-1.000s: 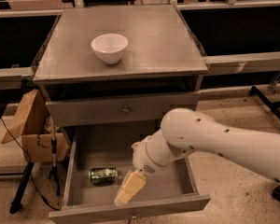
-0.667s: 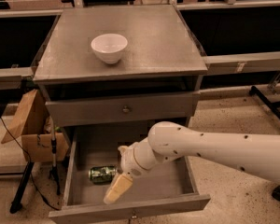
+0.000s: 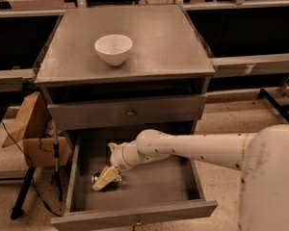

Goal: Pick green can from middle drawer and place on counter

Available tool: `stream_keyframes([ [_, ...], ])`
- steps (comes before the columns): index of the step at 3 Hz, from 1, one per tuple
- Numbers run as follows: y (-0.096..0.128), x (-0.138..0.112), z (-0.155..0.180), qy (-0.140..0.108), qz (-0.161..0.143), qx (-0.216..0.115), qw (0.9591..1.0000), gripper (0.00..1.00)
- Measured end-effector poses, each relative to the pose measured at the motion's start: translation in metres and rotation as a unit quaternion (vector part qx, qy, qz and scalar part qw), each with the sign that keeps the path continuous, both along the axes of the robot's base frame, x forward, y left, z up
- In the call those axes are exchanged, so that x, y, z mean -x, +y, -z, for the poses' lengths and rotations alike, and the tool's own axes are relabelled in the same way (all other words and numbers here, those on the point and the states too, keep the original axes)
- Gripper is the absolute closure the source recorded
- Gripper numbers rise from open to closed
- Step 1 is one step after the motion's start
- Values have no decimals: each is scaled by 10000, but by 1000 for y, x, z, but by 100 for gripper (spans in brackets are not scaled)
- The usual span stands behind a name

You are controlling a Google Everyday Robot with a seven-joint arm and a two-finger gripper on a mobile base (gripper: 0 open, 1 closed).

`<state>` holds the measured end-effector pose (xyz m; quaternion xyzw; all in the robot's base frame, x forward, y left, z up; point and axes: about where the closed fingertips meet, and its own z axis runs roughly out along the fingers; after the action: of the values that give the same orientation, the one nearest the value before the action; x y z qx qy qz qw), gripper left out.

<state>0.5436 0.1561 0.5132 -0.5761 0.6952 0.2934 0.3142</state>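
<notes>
Camera view: middle drawer (image 3: 154, 187), pulled open, with green can (image 3: 116, 182) lying on its side at the left of its floor; gripper (image 3: 105, 178) inside the drawer at the can, grip cannot be told; counter (image 3: 154, 42) above the drawer, bearing white bowl (image 3: 113, 48).

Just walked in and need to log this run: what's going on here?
A white robot arm is stretched into the open middle drawer. Its gripper is down at the green can, which lies on its side on the drawer floor, left of centre. Whether it has hold of the can is unclear. The can is not yet on the counter, where a white bowl stands.
</notes>
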Motion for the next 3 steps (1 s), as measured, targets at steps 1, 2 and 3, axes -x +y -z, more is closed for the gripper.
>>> stream_keyframes([
  [1,16,-14,68,323,-30,-22,9995,0],
  [2,16,-20,124,625,88,1,9980,0],
  [3,11,-21,160,786,303,116,9964,18],
])
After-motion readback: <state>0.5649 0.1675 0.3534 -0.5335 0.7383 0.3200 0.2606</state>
